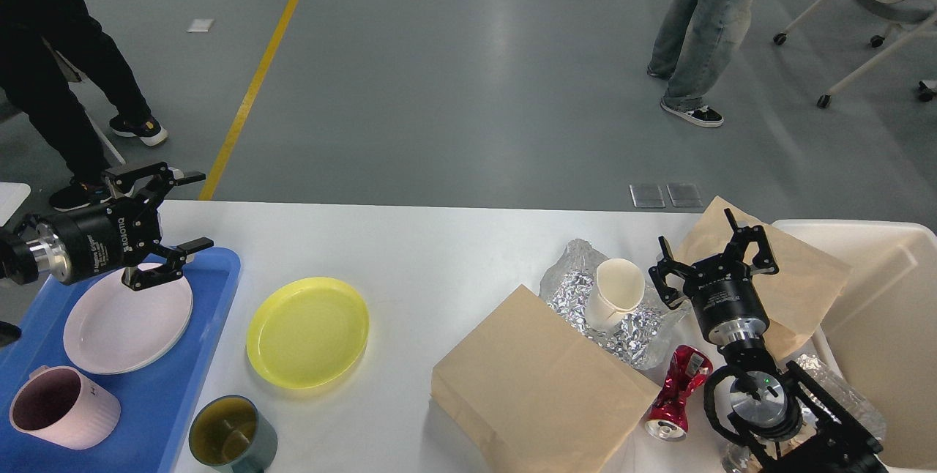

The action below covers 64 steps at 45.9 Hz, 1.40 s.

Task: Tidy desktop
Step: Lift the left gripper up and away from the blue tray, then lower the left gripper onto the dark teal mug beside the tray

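Your left arm comes in low from the left edge and lies nearly level, w/ the left gripper pointing right, above the far edge of the blue tray. Fingers spread wide, nothing between them; lower fingertip sits just over the far rim of the tray.

Your right arm rises from the bottom-right corner, wrist stacked upright, right gripper pointing away from you. Fingers spread too, empty, in front of the flat brown bag that leans onto the cream bin.

The desktop runs across the whole lower half of view. On it, left to right:
- tray w/ plate and pink mug
- dark green mug at the near edge
- yellow plate, just beside the tray
- big paper bag
- crumpled foil w/ a paper cup lying on it
- crushed red can, just left of your right wrist.
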Each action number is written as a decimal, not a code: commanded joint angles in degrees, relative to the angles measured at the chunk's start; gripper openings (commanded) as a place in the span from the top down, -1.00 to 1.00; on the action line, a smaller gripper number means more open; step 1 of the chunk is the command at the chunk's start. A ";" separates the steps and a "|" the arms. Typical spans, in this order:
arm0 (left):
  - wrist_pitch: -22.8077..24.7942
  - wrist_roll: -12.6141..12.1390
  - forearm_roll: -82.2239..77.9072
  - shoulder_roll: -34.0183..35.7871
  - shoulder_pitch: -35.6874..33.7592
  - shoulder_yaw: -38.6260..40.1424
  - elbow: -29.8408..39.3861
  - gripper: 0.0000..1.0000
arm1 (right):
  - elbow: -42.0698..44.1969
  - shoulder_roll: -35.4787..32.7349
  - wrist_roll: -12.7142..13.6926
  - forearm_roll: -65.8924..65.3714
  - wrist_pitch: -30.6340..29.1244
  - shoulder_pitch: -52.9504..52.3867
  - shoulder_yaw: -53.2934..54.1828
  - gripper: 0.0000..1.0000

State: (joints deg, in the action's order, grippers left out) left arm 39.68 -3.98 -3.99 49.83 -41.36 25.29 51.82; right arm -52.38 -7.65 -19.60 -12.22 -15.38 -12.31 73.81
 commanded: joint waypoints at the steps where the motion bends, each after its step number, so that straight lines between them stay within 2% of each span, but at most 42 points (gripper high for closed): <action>1: 8.30 0.02 -0.06 4.30 -14.95 -18.67 0.03 -0.94 | -0.01 0.00 0.00 0.00 0.00 0.00 0.02 -1.00; 3: 9.80 -0.07 -0.06 4.39 -20.92 -25.17 0.03 -0.94 | -0.01 -0.08 0.00 0.00 0.00 0.00 0.02 -1.00; 7: 9.89 -0.15 -0.15 3.26 -33.67 -39.49 0.03 -0.93 | -0.01 0.00 0.00 0.00 0.00 0.00 0.02 -1.00; 13: 9.89 0.72 -0.06 -3.07 -50.90 -58.14 0.12 -0.94 | -0.01 0.00 0.00 0.00 0.00 0.00 0.02 -1.00; 15: 9.89 -0.15 -0.23 -5.52 -56.52 -64.28 0.12 -0.94 | -0.01 0.00 0.00 0.00 0.00 0.00 0.02 -1.00; 20: 10.42 0.63 -0.06 -13.60 -66.29 -78.79 0.38 -0.94 | -0.01 -0.08 0.00 0.00 0.00 0.00 0.02 -1.00; 26: 10.42 0.99 0.82 -24.24 -75.61 -91.98 1.87 -0.94 | -0.01 -0.08 0.00 0.00 0.00 0.00 0.02 -1.00; 30: 10.42 1.08 1.61 -28.56 -80.79 -97.00 5.29 -0.93 | -0.01 0.00 0.00 0.00 0.00 0.00 0.02 -1.00; 36: 10.42 0.72 5.21 -33.57 -90.72 -99.91 13.03 -0.93 | -0.01 0.00 0.00 0.00 0.00 0.00 0.02 -1.00; 42: 10.16 1.16 12.06 -37.26 -103.82 -104.91 25.41 -0.93 | -0.01 -0.08 0.00 0.00 0.00 0.00 0.02 -1.00; 48: 10.07 1.08 18.83 -38.14 -113.14 -107.73 34.65 -0.93 | -0.01 0.00 0.00 0.00 0.00 0.00 0.02 -1.00; 55: 10.51 0.99 21.56 -38.41 -120.35 -109.23 45.46 -0.93 | -0.01 -0.08 0.00 0.00 0.00 0.00 0.02 -1.00; 64: 12.61 1.07 21.48 -37.62 -121.15 -111.86 46.44 -0.93 | -0.01 -0.08 0.00 0.00 0.00 0.00 0.02 -1.00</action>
State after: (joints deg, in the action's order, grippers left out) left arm 50.56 -2.96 17.60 11.17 -161.87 -85.28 98.02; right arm -52.38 -7.69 -19.60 -12.22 -15.38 -12.30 73.81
